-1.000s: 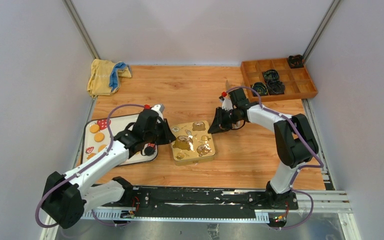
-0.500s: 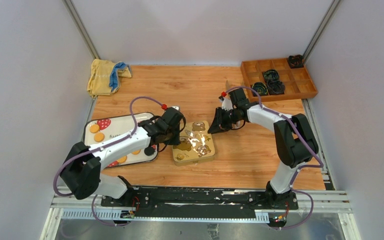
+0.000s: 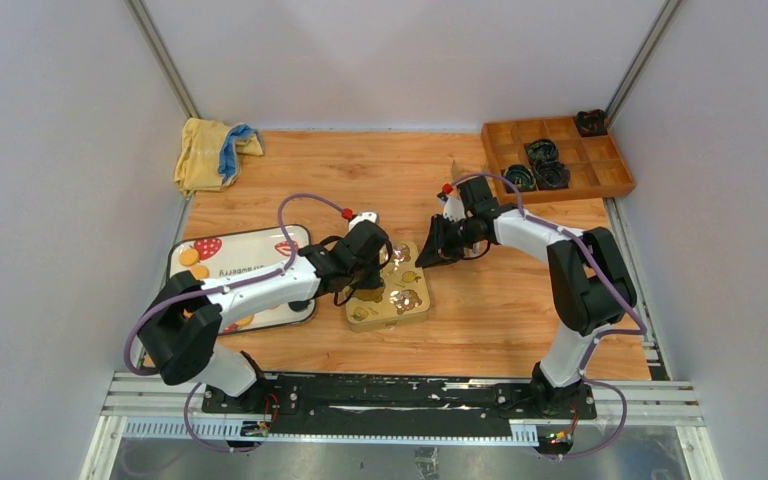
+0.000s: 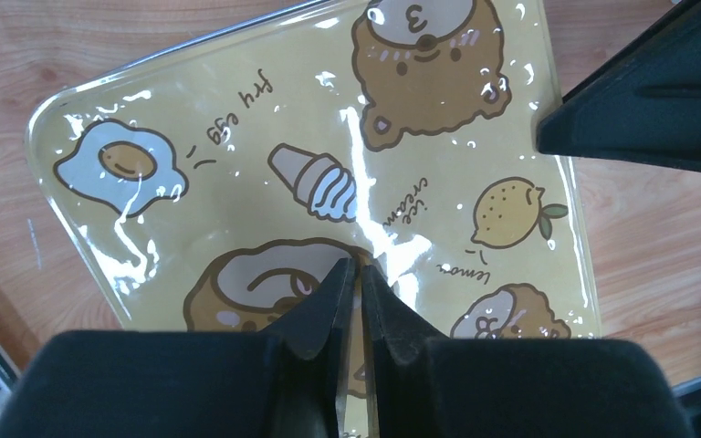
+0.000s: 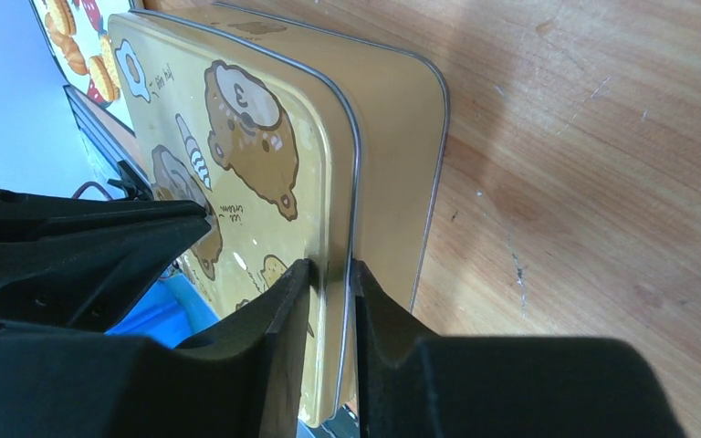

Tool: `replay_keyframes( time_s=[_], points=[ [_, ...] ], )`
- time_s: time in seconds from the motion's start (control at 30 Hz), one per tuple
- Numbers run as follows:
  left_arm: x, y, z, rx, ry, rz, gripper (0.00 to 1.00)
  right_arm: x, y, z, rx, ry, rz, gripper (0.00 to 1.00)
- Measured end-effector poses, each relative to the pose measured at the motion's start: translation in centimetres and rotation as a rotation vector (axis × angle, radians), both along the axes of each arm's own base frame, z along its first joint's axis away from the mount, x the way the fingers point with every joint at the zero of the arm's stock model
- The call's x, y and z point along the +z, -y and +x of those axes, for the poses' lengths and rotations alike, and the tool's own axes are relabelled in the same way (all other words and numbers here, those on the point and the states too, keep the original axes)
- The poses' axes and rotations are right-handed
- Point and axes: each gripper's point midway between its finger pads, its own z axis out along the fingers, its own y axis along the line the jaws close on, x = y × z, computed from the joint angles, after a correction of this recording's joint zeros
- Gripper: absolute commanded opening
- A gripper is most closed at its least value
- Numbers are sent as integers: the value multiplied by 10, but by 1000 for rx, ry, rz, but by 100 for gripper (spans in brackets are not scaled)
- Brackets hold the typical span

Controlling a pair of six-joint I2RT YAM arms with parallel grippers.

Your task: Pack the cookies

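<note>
A: Yellow tin lid (image 5: 256,146) is pinched at its rim by our right gripper (image 5: 330,266). We see the left gripper (image 4: 358,266) nearly closed and empty above it.
B: We've got cookies (image 3: 190,257) on the tray (image 3: 255,250). The thin grip could slip.

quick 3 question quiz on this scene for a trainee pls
1. True or false: the right gripper pinches the edge of the lid.
2. Where do the cookies lie? A) wooden tray B) white tray C) cloth
3. Fill in: the left gripper's jaws are ____ over the lid.
Key: 1 true; 2 B; 3 shut.
</note>
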Motion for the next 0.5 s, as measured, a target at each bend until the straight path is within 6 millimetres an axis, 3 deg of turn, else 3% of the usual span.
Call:
replay_keyframes(
  time_s=[0.3, 0.5],
  points=[
    [0, 19, 7, -24, 4, -51, 14, 6, 17, 6, -64, 87, -134, 41],
    [1, 35, 13, -45, -3, -82, 13, 42, 56, 19, -174, 281, -296, 43]
  ],
)
